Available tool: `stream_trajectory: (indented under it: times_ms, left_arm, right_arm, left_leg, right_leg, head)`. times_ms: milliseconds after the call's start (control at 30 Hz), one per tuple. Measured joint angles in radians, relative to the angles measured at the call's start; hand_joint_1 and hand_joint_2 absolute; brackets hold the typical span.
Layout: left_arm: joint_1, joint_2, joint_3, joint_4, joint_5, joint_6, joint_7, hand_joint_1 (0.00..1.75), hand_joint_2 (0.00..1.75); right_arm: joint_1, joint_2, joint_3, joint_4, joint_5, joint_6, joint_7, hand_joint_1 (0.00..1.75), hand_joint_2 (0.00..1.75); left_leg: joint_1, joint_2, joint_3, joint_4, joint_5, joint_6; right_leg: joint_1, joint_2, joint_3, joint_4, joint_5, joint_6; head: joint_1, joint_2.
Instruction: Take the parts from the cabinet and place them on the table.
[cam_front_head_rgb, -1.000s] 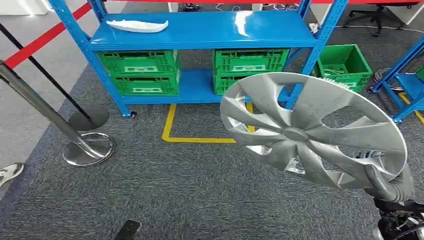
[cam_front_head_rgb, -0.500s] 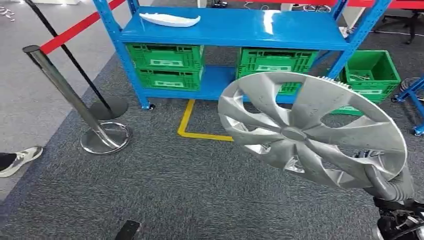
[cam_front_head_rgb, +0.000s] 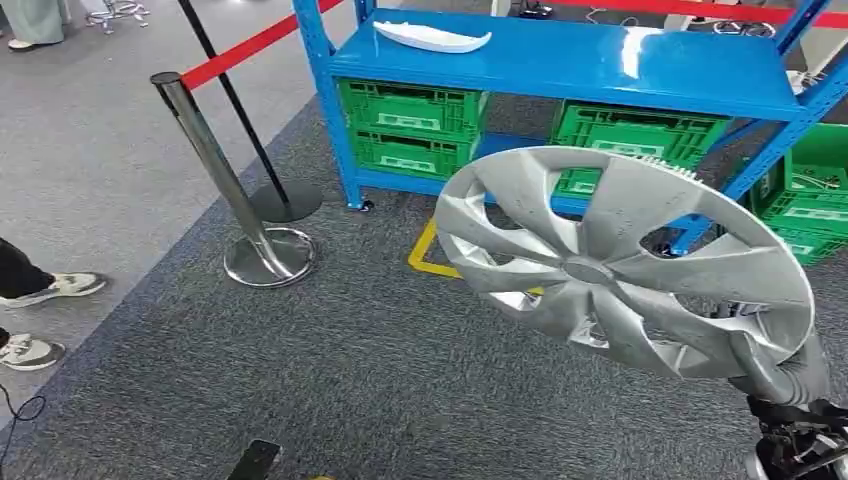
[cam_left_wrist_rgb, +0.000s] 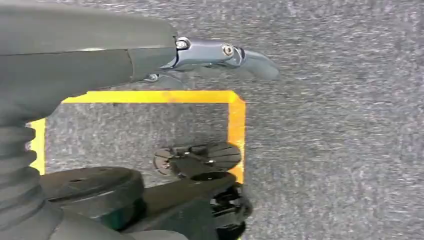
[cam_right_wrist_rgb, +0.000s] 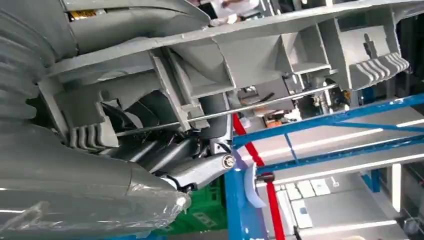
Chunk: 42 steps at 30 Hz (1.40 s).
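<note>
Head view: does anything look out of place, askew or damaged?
Nothing looks damaged. The hubcap is held tilted by its rim in the right hand, clear of the floor. One stanchion beside the blue rack leans noticeably. A white part lies flat on the rack's top shelf.

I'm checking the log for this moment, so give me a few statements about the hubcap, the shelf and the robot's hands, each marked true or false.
1. The right hand holds the silver spoked plastic hubcap by its rim. True.
2. The hubcap lies flat on the carpet. False: it is held up in the air.
3. A white curved part lies on the blue metal shelf. True.
4. The crates under the shelf top are red. False: they are green.
5. The left hand holds a crate. False: it holds nothing.
</note>
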<state>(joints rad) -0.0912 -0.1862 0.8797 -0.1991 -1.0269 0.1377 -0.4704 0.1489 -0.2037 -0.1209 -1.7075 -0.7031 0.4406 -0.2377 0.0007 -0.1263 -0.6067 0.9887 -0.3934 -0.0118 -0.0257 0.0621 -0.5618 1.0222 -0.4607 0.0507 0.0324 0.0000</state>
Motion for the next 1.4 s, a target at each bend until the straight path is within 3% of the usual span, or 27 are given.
stream_trajectory:
  times_ms: [33,67,100,167,233,300,333,367,400,533,600,667,733,767,833,867,900,1033,1067,1100,1133,1200,1233,1300,1333,1367,1400]
  left_arm:
    - [0.001,0.002,0.0,0.0,0.0,0.0,0.0,0.0,1.75]
    - [-0.001,0.001,0.0,0.0,0.0,0.0,0.0,0.0,1.75]
    - [-0.005,0.001,0.0,0.0,0.0,0.0,0.0,0.0,1.75]
    - [-0.007,0.001,0.0,0.0,0.0,0.001,-0.003,0.0,1.75]
    - [-0.005,0.001,0.002,0.0,0.014,-0.002,-0.011,0.0,1.75]
    - [-0.006,0.002,0.008,0.0,0.032,-0.007,-0.015,0.0,1.75]
    - [-0.007,0.002,0.011,0.0,0.034,-0.009,-0.015,0.0,1.75]
    - [-0.007,0.002,0.012,0.0,0.034,-0.011,-0.015,0.0,1.75]
    - [-0.01,0.001,0.012,0.0,0.034,-0.012,-0.015,0.0,1.75]
    - [-0.004,0.001,0.013,0.0,0.034,-0.014,-0.013,0.0,1.75]
    - [-0.006,0.0,0.014,0.0,0.035,-0.015,-0.016,0.0,1.75]
    - [-0.008,0.0,0.014,0.0,0.035,-0.026,-0.028,0.0,1.75]
    - [-0.005,0.003,0.014,0.0,0.035,-0.033,-0.034,0.0,1.75]
    - [-0.003,0.004,0.014,0.0,0.035,-0.032,-0.034,0.0,1.75]
    - [0.0,0.002,0.014,0.0,0.035,-0.028,-0.034,0.0,1.75]
    - [0.001,0.0,0.014,0.0,0.035,-0.027,-0.034,0.0,1.75]
    - [0.002,0.0,0.014,0.0,0.032,-0.027,-0.032,0.0,1.75]
    - [0.027,-0.006,0.014,0.001,0.005,-0.026,0.011,0.0,1.75]
    - [0.035,-0.007,0.013,0.002,-0.001,-0.024,0.024,0.0,1.75]
    - [0.038,-0.01,0.012,0.002,-0.004,-0.021,0.033,0.0,1.75]
    - [0.037,-0.011,0.012,0.002,-0.005,-0.021,0.04,0.0,1.75]
    - [0.037,-0.013,0.013,0.002,-0.005,-0.021,0.043,0.0,1.75]
    - [0.038,-0.013,0.013,0.002,-0.006,-0.027,0.044,0.0,1.75]
    - [0.04,-0.013,0.013,0.002,-0.01,-0.037,0.043,0.0,1.75]
    - [0.04,-0.012,0.012,0.002,-0.011,-0.039,0.04,0.0,1.75]
    - [0.038,-0.012,0.012,0.002,-0.011,-0.039,0.035,0.0,1.75]
    - [0.037,-0.012,0.012,0.002,-0.01,-0.039,0.03,0.0,1.75]
  right_arm:
    - [-0.003,0.0,0.0,0.0,-0.002,0.003,0.0,1.75,1.75]
    - [-0.004,0.0,0.0,0.0,-0.005,0.009,0.0,1.75,1.75]
    - [-0.003,0.0,0.0,0.0,-0.008,0.013,0.0,1.75,1.75]
    - [-0.002,0.0,-0.001,0.0,-0.009,0.019,0.001,1.75,1.75]
    - [-0.001,0.0,0.0,0.001,-0.008,0.024,0.005,1.75,1.75]
    - [-0.002,0.0,0.0,0.001,-0.007,0.028,0.005,1.75,1.75]
    - [-0.003,0.0,0.0,0.001,-0.006,0.029,0.005,1.75,1.75]
    - [-0.005,0.0,0.0,0.001,-0.005,0.029,0.005,1.75,1.75]
    - [-0.004,0.0,0.0,0.001,-0.005,0.029,0.006,1.75,1.75]
    - [-0.017,0.0,0.004,0.002,-0.003,0.039,0.009,1.75,1.75]
    - [-0.028,-0.003,0.006,0.004,0.002,0.047,0.011,1.75,1.75]
    - [-0.034,-0.009,0.007,0.01,0.007,0.05,0.015,1.75,1.75]
    - [-0.034,-0.013,0.013,0.015,0.018,0.047,0.021,1.75,1.75]
    - [-0.035,-0.018,0.015,0.016,0.019,0.041,0.023,1.75,1.75]
    - [-0.034,-0.025,0.016,0.015,0.013,0.038,0.023,1.75,1.75]
    - [-0.031,-0.029,0.015,0.014,0.009,0.038,0.023,1.75,1.75]
    - [-0.024,-0.03,0.014,0.013,0.005,0.037,0.024,1.75,1.75]
    - [0.028,-0.04,-0.006,-0.011,-0.001,0.035,0.029,1.75,1.75]
    - [0.039,-0.041,-0.014,-0.023,-0.002,0.037,0.03,1.75,1.75]
    - [0.056,-0.043,-0.024,-0.035,-0.002,0.039,0.031,1.75,1.75]
    - [0.072,-0.044,-0.037,-0.048,-0.005,0.04,0.032,1.75,1.75]
    - [0.092,-0.045,-0.057,-0.061,-0.005,0.041,0.036,1.75,1.75]
    - [0.099,-0.045,-0.065,-0.065,-0.004,0.043,0.039,1.75,1.75]
    - [0.103,-0.045,-0.074,-0.072,-0.003,0.045,0.042,1.75,1.75]
    - [0.103,-0.045,-0.077,-0.077,0.0,0.046,0.045,1.75,1.75]
    - [0.103,-0.045,-0.08,-0.082,0.002,0.049,0.047,1.75,1.75]
    - [0.103,-0.045,-0.085,-0.089,0.006,0.053,0.049,1.75,1.75]
  left_leg:
    - [0.0,0.02,-0.004,0.005,-0.007,-0.003]
    - [-0.006,0.069,-0.016,0.031,-0.031,-0.011]
    - [-0.005,0.096,-0.047,0.095,-0.071,-0.016]
    - [-0.002,0.113,-0.125,0.264,-0.147,-0.021]
    - [-0.001,0.114,-0.144,0.313,-0.148,-0.022]
    - [-0.001,0.122,-0.074,0.193,-0.08,-0.016]
    - [-0.003,0.143,-0.018,0.101,-0.045,-0.012]
    - [-0.008,0.201,0.028,0.029,-0.031,-0.005]
    - [-0.016,0.21,0.034,0.001,-0.039,0.0]
    - [-0.013,0.161,0.024,-0.003,-0.025,0.028]
    - [-0.007,0.143,0.022,-0.004,-0.02,0.038]
    - [-0.007,0.117,0.02,-0.004,-0.019,0.041]
    - [-0.008,0.092,0.019,-0.003,-0.017,0.043]
    - [-0.008,0.078,0.02,-0.003,-0.017,0.042]
    - [-0.006,0.052,0.022,-0.001,-0.015,0.04]
    - [-0.005,0.04,0.021,0.001,-0.015,0.035]
    - [-0.01,0.028,0.013,0.007,-0.015,0.028]
    - [-0.002,-0.015,-0.001,0.001,0.001,0.004]
    - [-0.005,0.017,-0.009,0.019,-0.01,0.001]
    - [-0.009,0.068,-0.033,0.065,-0.047,-0.006]
    - [-0.008,0.095,-0.071,0.14,-0.088,-0.012]
    - [-0.003,0.114,-0.142,0.288,-0.147,-0.017]
    - [-0.001,0.115,-0.157,0.321,-0.151,-0.018]
    - [0.0,0.117,-0.124,0.259,-0.099,-0.018]
    - [0.0,0.129,-0.077,0.176,-0.056,-0.015]
    - [-0.001,0.157,-0.029,0.094,-0.023,-0.011]
    - [-0.006,0.214,0.008,0.03,-0.017,-0.009]
  right_leg:
    - [-0.004,-0.014,0.001,-0.006,0.005,-0.008]
    - [-0.003,-0.025,0.001,-0.006,0.005,-0.016]
    - [-0.001,-0.039,0.0,-0.006,0.006,-0.021]
    - [0.002,-0.068,-0.004,-0.006,0.006,-0.025]
    - [0.003,-0.092,-0.006,-0.006,0.007,-0.025]
    - [0.004,-0.117,-0.006,-0.006,0.008,-0.024]
    - [0.005,-0.127,-0.004,-0.006,0.007,-0.023]
    - [0.009,-0.136,-0.001,-0.006,0.007,-0.021]
    - [0.017,-0.144,-0.005,0.003,0.002,-0.013]
    - [0.015,-0.184,0.003,-0.01,0.004,0.01]
    - [0.01,-0.1,-0.028,0.062,-0.05,0.016]
    - [0.011,-0.069,-0.102,0.228,-0.126,0.018]
    - [0.013,-0.064,-0.143,0.306,-0.137,0.017]
    - [0.012,-0.063,-0.128,0.271,-0.107,0.017]
    - [0.009,-0.048,-0.048,0.108,-0.021,0.014]
    - [0.003,-0.006,-0.005,0.018,0.004,0.016]
    - [-0.002,0.034,0.007,-0.011,-0.013,0.017]
    - [0.0,-0.009,0.01,-0.01,-0.003,-0.003]
    - [-0.001,-0.023,0.014,-0.014,0.0,-0.008]
    - [0.0,-0.034,0.016,-0.016,0.0,-0.018]
    - [0.001,-0.049,0.015,-0.016,-0.001,-0.02]
    - [0.004,-0.077,0.015,-0.015,-0.003,-0.023]
    - [0.005,-0.09,0.015,-0.015,-0.004,-0.023]
    - [0.004,-0.112,0.015,-0.015,-0.005,-0.022]
    - [0.004,-0.122,0.017,-0.015,-0.006,-0.02]
    - [0.005,-0.13,0.021,-0.015,-0.008,-0.016]
    - [0.014,-0.138,0.023,-0.013,-0.013,-0.009]
  head:
    - [0.002,0.0]
    - [-0.011,0.0]
    - [-0.014,0.0]
    - [-0.014,0.0]
    - [-0.014,0.0]
    - [-0.014,0.0]
    - [-0.015,0.0]
    - [-0.015,0.0]
    - [-0.017,0.0]
    - [-0.015,0.0]
    - [-0.01,0.0]
    - [-0.004,0.0]
    - [-0.004,0.0]
    - [-0.005,0.0]
    - [-0.004,0.0]
    - [-0.004,0.0]
    - [-0.005,0.0]
    - [-0.006,0.0]
    - [-0.005,0.0]
    - [-0.021,0.0]
    - [-0.023,0.0]
    - [-0.024,0.0]
    - [-0.023,0.0]
    - [-0.024,0.0]
    - [-0.024,0.0]
    - [-0.024,0.0]
    - [-0.024,0.0]
